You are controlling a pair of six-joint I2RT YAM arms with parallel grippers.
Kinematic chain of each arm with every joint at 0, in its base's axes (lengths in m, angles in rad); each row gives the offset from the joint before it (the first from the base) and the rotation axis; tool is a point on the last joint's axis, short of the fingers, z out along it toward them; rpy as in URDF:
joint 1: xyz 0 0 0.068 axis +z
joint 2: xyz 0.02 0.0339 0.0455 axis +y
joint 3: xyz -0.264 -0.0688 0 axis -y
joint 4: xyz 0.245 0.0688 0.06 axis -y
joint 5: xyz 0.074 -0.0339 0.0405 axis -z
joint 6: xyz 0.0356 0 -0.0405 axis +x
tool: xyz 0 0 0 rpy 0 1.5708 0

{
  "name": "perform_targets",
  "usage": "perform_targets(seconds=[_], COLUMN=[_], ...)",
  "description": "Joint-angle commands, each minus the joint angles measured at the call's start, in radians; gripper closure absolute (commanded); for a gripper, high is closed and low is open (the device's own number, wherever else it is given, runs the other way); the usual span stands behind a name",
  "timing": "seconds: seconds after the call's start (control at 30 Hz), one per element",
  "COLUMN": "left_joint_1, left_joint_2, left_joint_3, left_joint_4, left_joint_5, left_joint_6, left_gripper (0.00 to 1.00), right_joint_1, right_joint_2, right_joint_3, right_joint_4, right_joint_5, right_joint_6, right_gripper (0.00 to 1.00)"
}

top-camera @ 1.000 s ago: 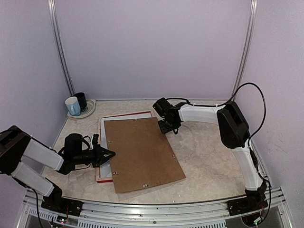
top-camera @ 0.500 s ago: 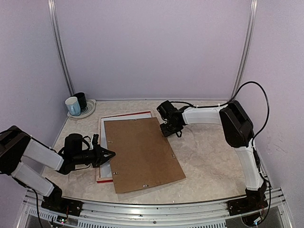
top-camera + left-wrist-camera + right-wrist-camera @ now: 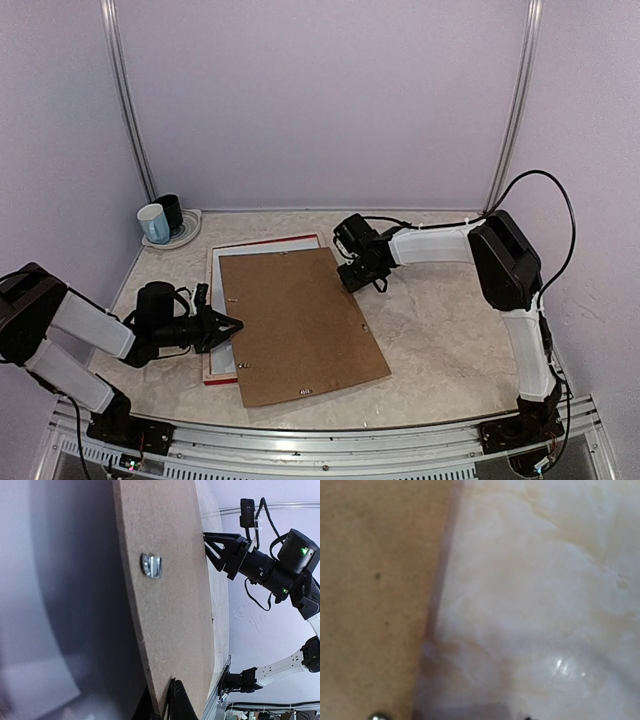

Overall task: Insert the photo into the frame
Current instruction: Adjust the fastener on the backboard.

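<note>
The top view is softly, evenly lit from above, slightly dim and lilac-tinted. There is only faint shadow under the board (image 3: 300,325), a mild sheen on the table (image 3: 440,330), and the near rail (image 3: 330,432) looks bowed. In the left wrist view the board and right gripper (image 3: 206,540) are fairly sharp, while the left half is a grey, unfocused smear. The right wrist view is blurred throughout, with a soft shadow along the board's edge and one small glint (image 3: 563,666).
</note>
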Motion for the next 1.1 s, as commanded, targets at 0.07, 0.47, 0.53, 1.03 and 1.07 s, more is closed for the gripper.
perform_targets(seconds=[0.07,0.47,0.53,1.03,1.07], left_joint_1=[0.006,0.010,0.012,0.031,0.033], left_joint_2=[0.034,0.036,0.034,0.015,0.013], left_joint_3=[-0.014,-0.013,-0.015,-0.009,-0.009], left_joint_4=[-0.132,-0.134,-0.134,-0.173,-0.177], left_joint_5=[-0.085,-0.083,-0.083,-0.087,-0.089], left_joint_6=[0.119,0.125,0.125,0.142,0.142], left_gripper=[0.96,0.95,0.95,0.92,0.91], right_joint_1=[0.010,0.001,-0.023,-0.216,-0.220], right_joint_2=[-0.019,-0.095,-0.106,-0.313,-0.306], right_joint_3=[0.035,-0.056,-0.060,-0.345,-0.350], right_joint_4=[-0.014,0.029,-0.005,0.121,0.127], right_joint_5=[0.063,-0.028,-0.081,-0.768,-0.799], right_joint_6=[-0.017,-0.050,-0.025,0.161,0.165], right_gripper=[0.63,0.62,0.62,0.57,0.57])
